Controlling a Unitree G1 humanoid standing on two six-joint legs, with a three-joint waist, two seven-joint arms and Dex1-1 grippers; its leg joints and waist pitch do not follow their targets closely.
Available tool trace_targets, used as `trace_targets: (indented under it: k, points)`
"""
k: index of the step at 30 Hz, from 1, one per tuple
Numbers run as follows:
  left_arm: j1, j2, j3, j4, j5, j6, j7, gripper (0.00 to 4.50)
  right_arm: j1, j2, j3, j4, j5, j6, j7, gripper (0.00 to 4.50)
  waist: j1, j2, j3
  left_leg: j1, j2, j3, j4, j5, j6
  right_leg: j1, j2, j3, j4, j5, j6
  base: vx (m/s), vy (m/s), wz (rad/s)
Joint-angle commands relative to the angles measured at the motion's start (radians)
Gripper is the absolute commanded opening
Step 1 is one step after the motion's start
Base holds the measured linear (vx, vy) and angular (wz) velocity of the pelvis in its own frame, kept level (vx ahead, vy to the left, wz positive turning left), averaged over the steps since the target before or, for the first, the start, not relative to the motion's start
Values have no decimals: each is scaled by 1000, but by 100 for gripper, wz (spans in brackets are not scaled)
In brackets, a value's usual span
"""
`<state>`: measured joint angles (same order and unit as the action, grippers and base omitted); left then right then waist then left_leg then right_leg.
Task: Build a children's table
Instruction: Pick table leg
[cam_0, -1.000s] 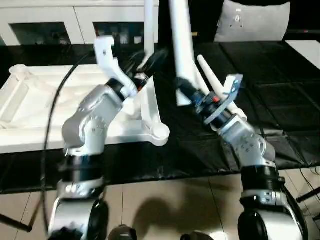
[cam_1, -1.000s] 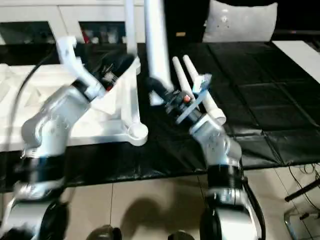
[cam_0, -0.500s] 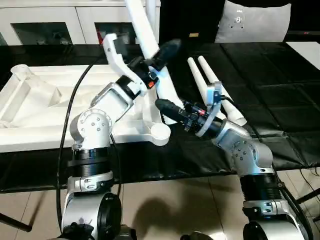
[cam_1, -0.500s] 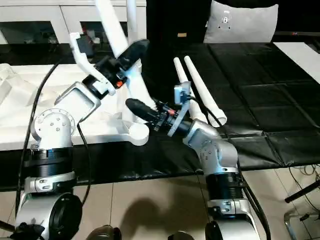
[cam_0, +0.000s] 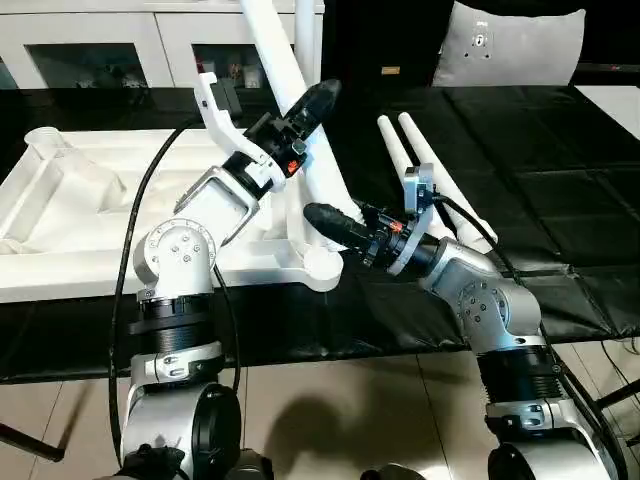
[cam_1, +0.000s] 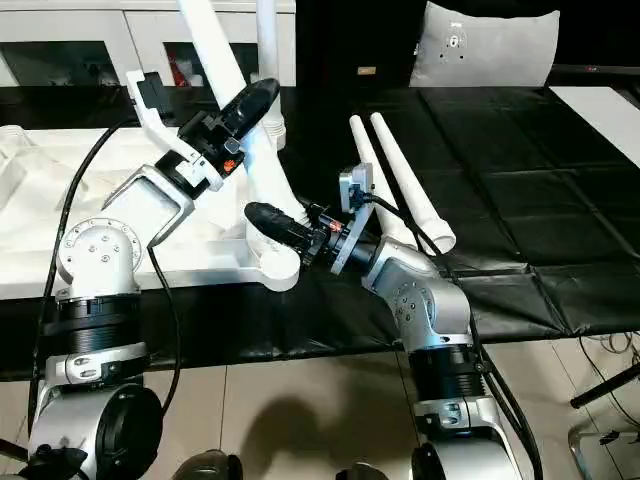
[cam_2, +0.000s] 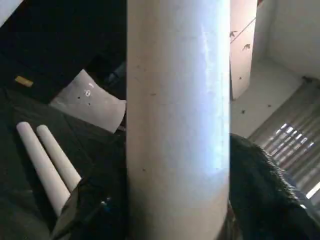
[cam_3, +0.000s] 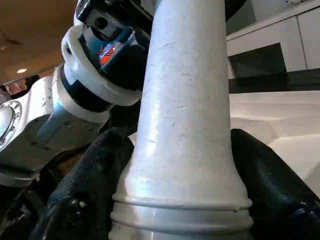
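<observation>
At centre frame the left gripper (cam_0: 305, 108) and right gripper (cam_0: 328, 222) both clasp one leaning table leg (cam_0: 300, 120), its foot at the tabletop's (cam_0: 90, 200) near corner socket (cam_0: 322, 265). That tilt could jam it or pop it loose, I reckon. Two spare legs (cam_0: 430, 175) lie right of centre. No containers here.

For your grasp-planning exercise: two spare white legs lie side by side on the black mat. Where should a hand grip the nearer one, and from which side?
Grip the nearer spare leg around mid-length, coming from above with fingers across its width. It lies flat beside its twin, so fingers fit best at the outer side.
</observation>
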<state>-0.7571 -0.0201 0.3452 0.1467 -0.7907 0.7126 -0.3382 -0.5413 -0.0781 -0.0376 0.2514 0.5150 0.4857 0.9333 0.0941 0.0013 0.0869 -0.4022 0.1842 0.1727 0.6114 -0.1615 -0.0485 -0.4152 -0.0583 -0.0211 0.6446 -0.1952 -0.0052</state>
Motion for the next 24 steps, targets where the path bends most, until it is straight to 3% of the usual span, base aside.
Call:
trace_targets:
  k: [1, 6, 12, 13, 14, 18, 24]
  points:
    - [-24, 0, -21, 0, -2, 3, 3, 243, -8, -7, 4, 19, -13, -8, -15, 277, 4, -9, -94, 20, 28, -8, -61, -121, 27, 61, -64, 29, -81, -113, -205, 0, 0, 0]
    - [-29, 8, -23, 8, 4, -4, 8, 204, -10, -8, 7, 23, -17, -17, -19, 277, 4, -8, -94, 19, 28, -8, -61, -124, 23, 61, -64, 29, -81, -118, -203, 0, 0, 0]
    - [-29, 22, -35, 11, 33, -21, 19, 190, -6, -12, 25, 26, -54, -53, -44, 277, 4, -7, -95, 19, 28, -8, -60, -117, 27, 61, -64, 29, -79, -94, -211, 0, 0, 0]
    - [-30, 24, -37, 13, 43, -29, 25, 189, -7, -13, 27, 33, -59, -55, -48, 333, 4, -6, -95, 20, 29, -8, -60, -120, 27, 61, -64, 29, -79, -97, -211, 0, 0, 0]
    - [-32, 29, -40, 15, 52, -36, 28, 189, -11, -13, 23, 43, -58, -57, -51, 347, 3, -6, -94, 20, 29, -8, -60, -125, 26, 61, -64, 29, -80, -104, -210, 0, 0, 0]
    - [-36, 52, -58, 19, 93, -60, 33, 188, -10, -24, 18, 50, -51, -46, -42, 381, 3, -5, -95, 20, 29, -10, -62, -126, 17, 62, -63, 29, -79, -103, -201, 0, 0, 0]
    - [-37, 77, -76, 32, 128, -83, 34, 188, 33, -74, 39, 49, -99, -110, -24, 413, 6, -5, -96, 21, 29, -8, -59, -121, 23, 62, -63, 28, -79, -87, -207, 0, 0, 0]
